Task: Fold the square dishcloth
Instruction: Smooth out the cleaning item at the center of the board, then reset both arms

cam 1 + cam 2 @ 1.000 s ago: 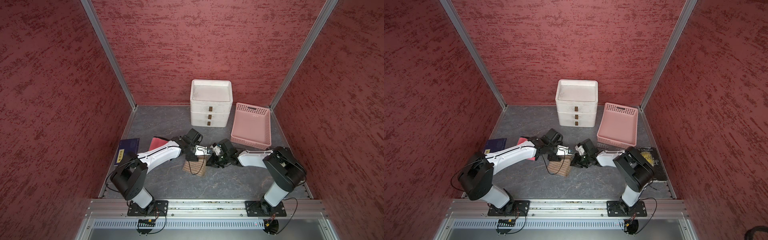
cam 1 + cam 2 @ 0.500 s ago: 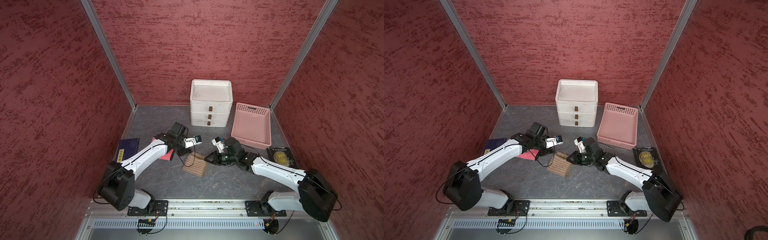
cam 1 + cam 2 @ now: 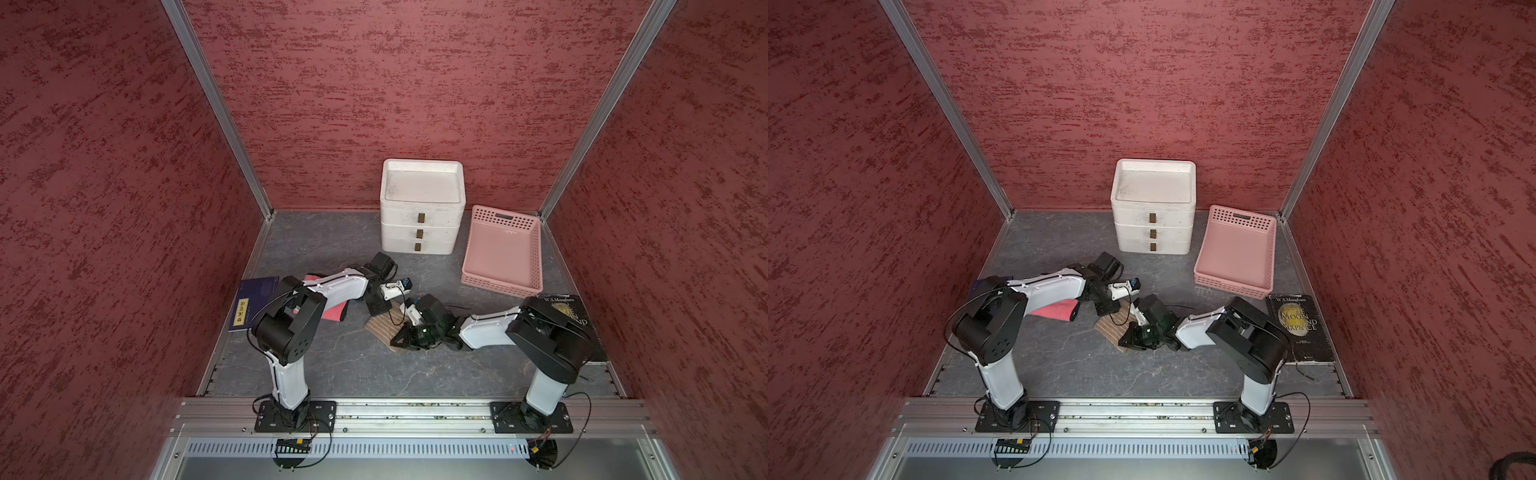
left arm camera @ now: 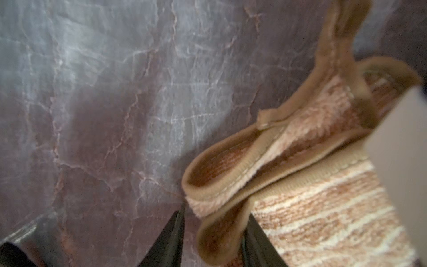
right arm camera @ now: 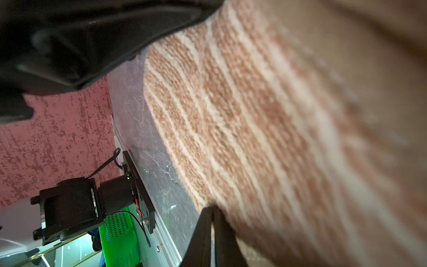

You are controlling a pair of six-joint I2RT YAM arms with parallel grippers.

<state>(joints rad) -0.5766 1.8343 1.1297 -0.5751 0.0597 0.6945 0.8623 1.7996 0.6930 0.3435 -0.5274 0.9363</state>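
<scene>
While the brown-and-cream striped terry dishcloth (image 3: 379, 329) lies in front of the white three-drawer plastic chest (image 3: 422, 226), my left claw (image 4: 216, 222) straddles its chest-side hem, jaws apart; my right claw (image 5: 212, 215), jaws together, noses the near corner.

Drawer unit (image 3: 422, 208) at the back of the bench (image 3: 332, 365), basket (image 3: 503, 218) just right of it, book (image 3: 1300, 328) before the basket (just apart from it), dishcloth (image 3: 380, 328) mid-bench, notebook (image 3: 253, 303) far left.

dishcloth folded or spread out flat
Folded: the dishcloth lies in stacked layers, hemmed edges doubled over in the left wrist view; how neat the fold is, cannot tell.
</scene>
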